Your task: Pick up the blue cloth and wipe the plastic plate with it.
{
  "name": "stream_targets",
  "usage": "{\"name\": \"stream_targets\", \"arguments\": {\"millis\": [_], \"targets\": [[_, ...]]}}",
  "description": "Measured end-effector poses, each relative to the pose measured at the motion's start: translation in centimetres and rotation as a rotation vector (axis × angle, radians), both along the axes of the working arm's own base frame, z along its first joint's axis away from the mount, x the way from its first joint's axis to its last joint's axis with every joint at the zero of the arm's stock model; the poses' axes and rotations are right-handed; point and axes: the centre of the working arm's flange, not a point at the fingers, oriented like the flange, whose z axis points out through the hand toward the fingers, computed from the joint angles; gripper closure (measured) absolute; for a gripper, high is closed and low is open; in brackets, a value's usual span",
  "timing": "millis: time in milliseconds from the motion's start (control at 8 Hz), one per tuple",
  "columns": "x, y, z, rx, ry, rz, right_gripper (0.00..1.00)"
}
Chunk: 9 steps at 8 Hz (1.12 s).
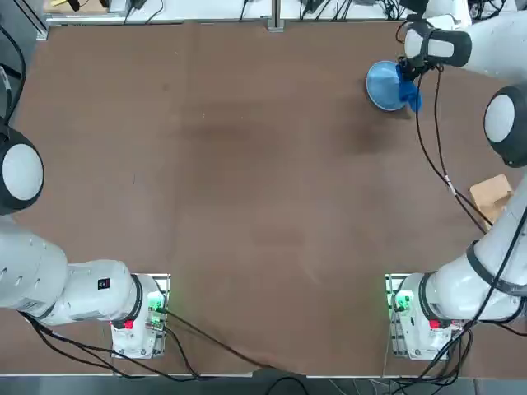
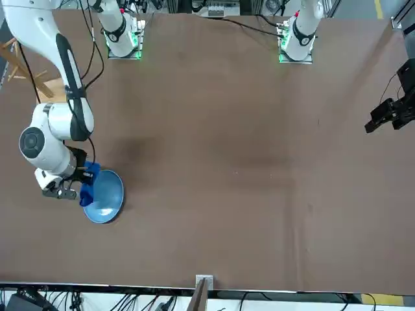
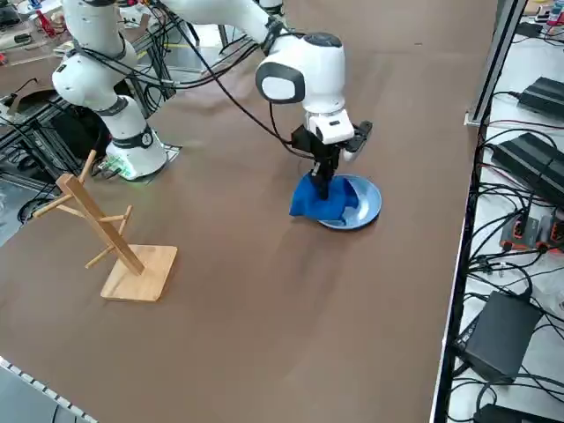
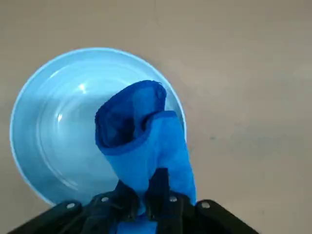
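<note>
The light blue plastic plate lies on the brown table at its far right corner. My right gripper hangs over the plate's right rim, shut on the blue cloth. The cloth hangs bunched from the fingers. Its lower end drapes over the plate's rim and partly onto the table beside it. The wrist view shows the cloth folded up between the black fingers, covering one side of the plate.
A wooden rack on a square base stands near the table's right edge, closer to the arm bases. The table's far edge runs just beyond the plate. Cables trail from the right arm.
</note>
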Motion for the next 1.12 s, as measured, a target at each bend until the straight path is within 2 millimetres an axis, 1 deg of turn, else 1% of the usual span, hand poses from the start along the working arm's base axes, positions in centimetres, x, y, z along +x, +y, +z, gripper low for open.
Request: {"name": "stream_targets", "arguments": {"millis": [125, 375, 1125], "targets": [[0.6, 0.1, -1.0, 0.0, -0.017, 0.005, 0.9], [1.7, 0.1, -1.7, -0.001, -0.03, 0.007, 0.9], [2.3, 0.1, -4.6, -0.001, -0.005, -0.006, 0.9]]}}
